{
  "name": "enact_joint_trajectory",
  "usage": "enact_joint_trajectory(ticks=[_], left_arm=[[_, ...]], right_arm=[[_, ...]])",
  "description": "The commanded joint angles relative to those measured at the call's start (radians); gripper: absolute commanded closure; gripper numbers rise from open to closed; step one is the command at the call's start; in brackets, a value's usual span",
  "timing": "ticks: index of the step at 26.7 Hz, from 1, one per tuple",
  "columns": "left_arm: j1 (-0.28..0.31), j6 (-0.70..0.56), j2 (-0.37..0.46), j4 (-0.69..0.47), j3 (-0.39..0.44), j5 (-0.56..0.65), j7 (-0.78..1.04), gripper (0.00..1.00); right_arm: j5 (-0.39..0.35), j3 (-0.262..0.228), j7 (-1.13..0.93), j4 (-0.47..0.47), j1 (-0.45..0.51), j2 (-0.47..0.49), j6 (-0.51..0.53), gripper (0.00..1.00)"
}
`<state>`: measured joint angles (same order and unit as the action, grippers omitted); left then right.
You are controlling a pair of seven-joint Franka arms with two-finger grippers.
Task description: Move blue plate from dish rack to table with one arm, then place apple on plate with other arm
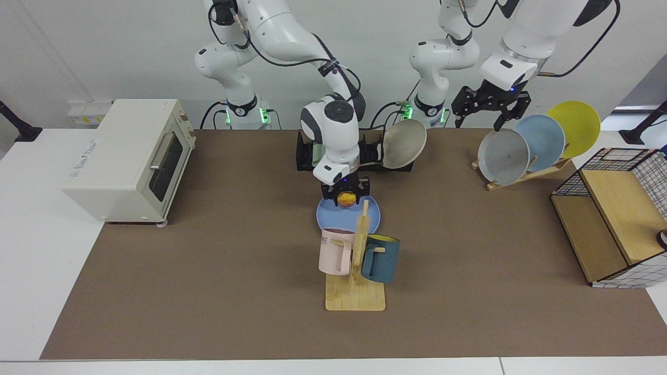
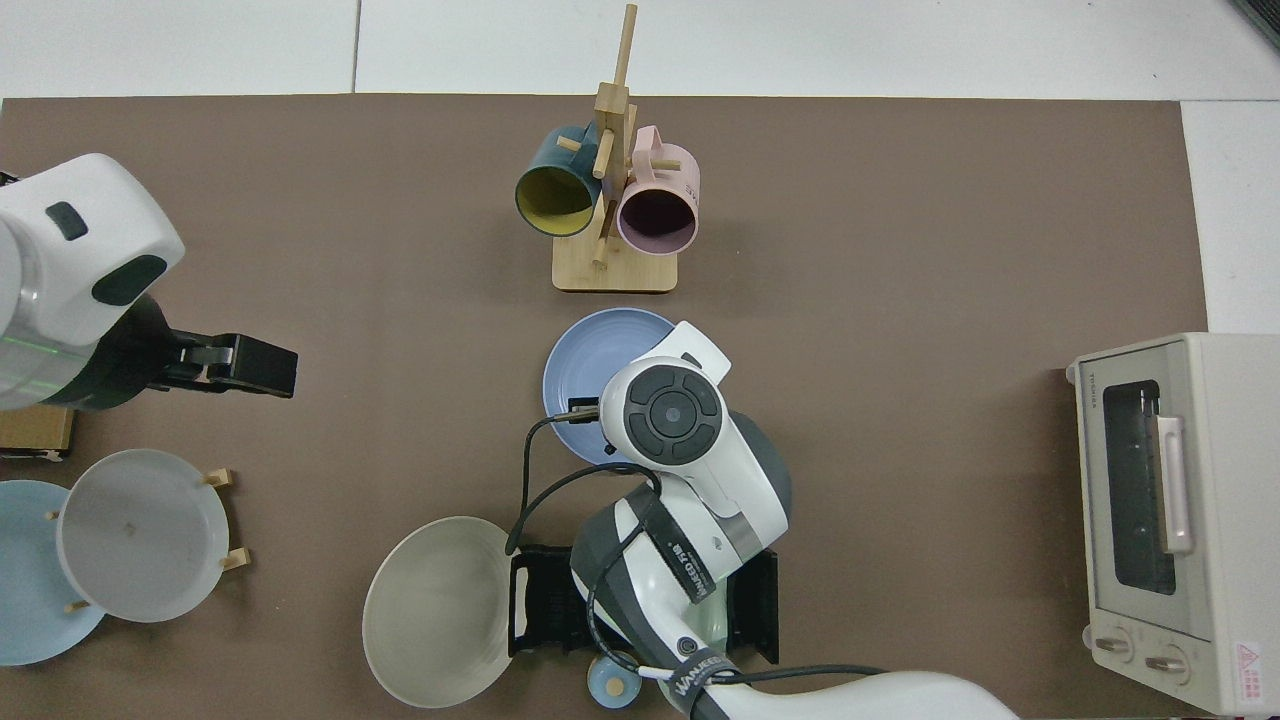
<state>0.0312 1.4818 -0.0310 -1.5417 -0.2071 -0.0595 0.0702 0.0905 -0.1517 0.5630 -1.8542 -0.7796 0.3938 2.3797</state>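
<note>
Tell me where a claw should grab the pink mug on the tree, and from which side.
Probably by the rim wall of the pink mug, from the side facing away from the wooden mug tree. The mug hangs tilted, its handle hooked on a peg, so the handle is taken and the post blocks the inner side. The open mouth lets one finger slip inside and one outside. Then lift along the peg.
</note>
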Motion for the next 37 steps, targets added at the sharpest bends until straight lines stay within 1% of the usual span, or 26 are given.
enact_joint_trajectory(ticks=[1, 6, 8, 12, 17, 18, 20, 22, 27, 33, 37], left_arm=[[0.007, -0.017, -0.013, 0.003, -0.006, 0.012, 0.008, 0.0], [0.007, -0.017, -0.013, 0.003, -0.006, 0.012, 0.008, 0.0], [0.007, -0.017, -0.013, 0.003, -0.006, 0.012, 0.008, 0.0], [0.007, -0.017, -0.013, 0.003, -0.006, 0.012, 0.008, 0.0], [0.009, -0.018, -0.013, 0.003, -0.006, 0.012, 0.008, 0.0], [0.007, -0.017, -0.013, 0.003, -0.006, 0.012, 0.008, 0.0], [0.007, -0.018, -0.013, 0.005, -0.006, 0.012, 0.006, 0.0], [0.007, -0.018, -0.013, 0.005, -0.006, 0.012, 0.008, 0.0], [0.007, -0.018, -0.013, 0.005, -0.006, 0.012, 0.008, 0.0], [0.007, -0.018, -0.013, 0.005, -0.006, 0.012, 0.008, 0.0], [0.007, -0.018, -0.013, 0.005, -0.006, 0.012, 0.008, 0.0]], right_arm=[[0.017, 0.001, -0.015, -0.006, 0.0, 0.013, 0.03, 0.75], [0.017, 0.001, -0.014, -0.006, 0.002, 0.03, 0.064, 0.71], [0.017, 0.001, -0.014, -0.006, 0.0, 0.036, 0.076, 0.65], [0.017, 0.001, -0.014, -0.006, 0.0, 0.048, 0.079, 0.59], [0.017, 0.001, -0.018, -0.008, 0.0, 0.065, 0.116, 0.5], [0.017, 0.001, -0.018, -0.006, -0.001, 0.066, 0.119, 0.43], [0.017, 0.001, -0.008, -0.005, -0.001, 0.066, 0.115, 0.25], [0.017, 0.001, -0.006, -0.003, -0.003, 0.065, 0.11, 0.02], [0.018, 0.001, -0.006, 0.009, 0.002, 0.05, 0.082, 0.0], [0.017, -0.011, -0.017, 0.032, 0.025, -0.009, -0.025, 0.0], [0.009, -0.012, -0.023, 0.046, 0.086, -0.073, -0.108, 0.0]])
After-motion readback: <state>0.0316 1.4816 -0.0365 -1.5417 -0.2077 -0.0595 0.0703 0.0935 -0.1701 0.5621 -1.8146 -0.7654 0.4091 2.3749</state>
